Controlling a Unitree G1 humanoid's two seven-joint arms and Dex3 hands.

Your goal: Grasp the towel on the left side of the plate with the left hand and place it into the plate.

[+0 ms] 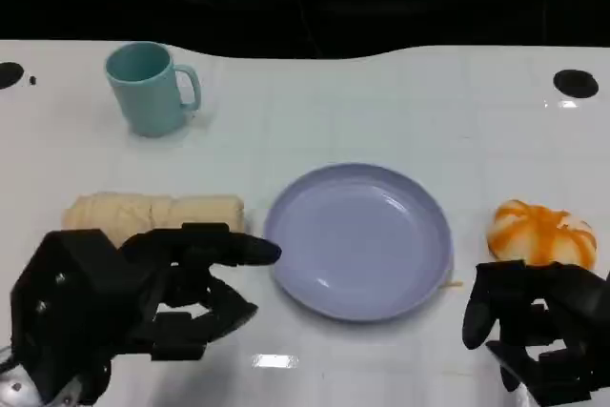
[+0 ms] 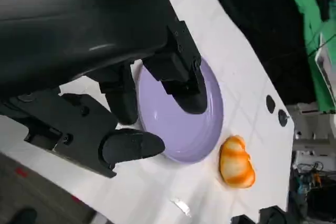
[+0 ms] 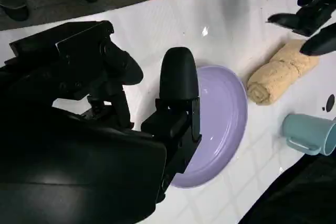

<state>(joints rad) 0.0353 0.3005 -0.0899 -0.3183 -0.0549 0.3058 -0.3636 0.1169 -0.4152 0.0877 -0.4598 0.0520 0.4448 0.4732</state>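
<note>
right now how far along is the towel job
Early. Nothing is done yet: the rolled towel still lies on the table left of the plate, which holds nothing. In hand: the left hand hovers open just in front of the towel, not gripping it. Left: grasp it, lift it, set it in the plate. The right hand sits idle near the orange bun.

White tiled table (image 1: pixel 400 102): lavender plate (image 1: pixel 360 240) at centre; rolled beige towel (image 1: pixel 152 213) at 9 o'clock; orange-striped bun (image 1: pixel 541 234) at 3 o'clock; teal mug (image 1: pixel 150 89) at 10 o'clock, upright.
</note>
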